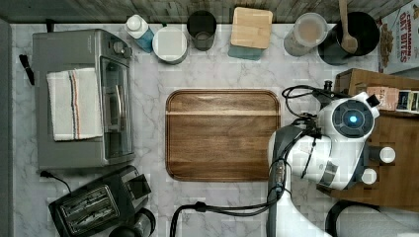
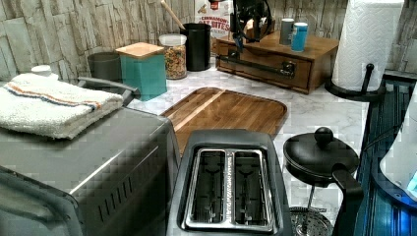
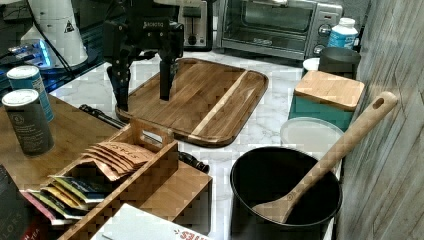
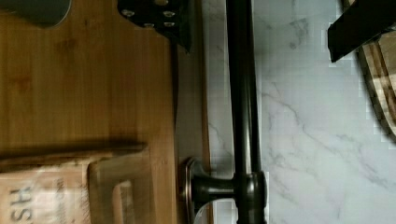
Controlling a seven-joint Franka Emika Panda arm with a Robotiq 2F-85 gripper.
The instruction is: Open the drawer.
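**Gripper poised over the drawer handle**

The gripper (image 3: pixel 145 90) hung with its fingers spread wide, one on each side of the black bar handle (image 4: pixel 243 93) of the drawer (image 2: pixel 265 66). The drawer sat shut in the wooden cabinet (image 2: pixel 314 49) near the table's (image 1: pixel 222 69) edge, beside the wooden tray (image 1: pixel 222 136).
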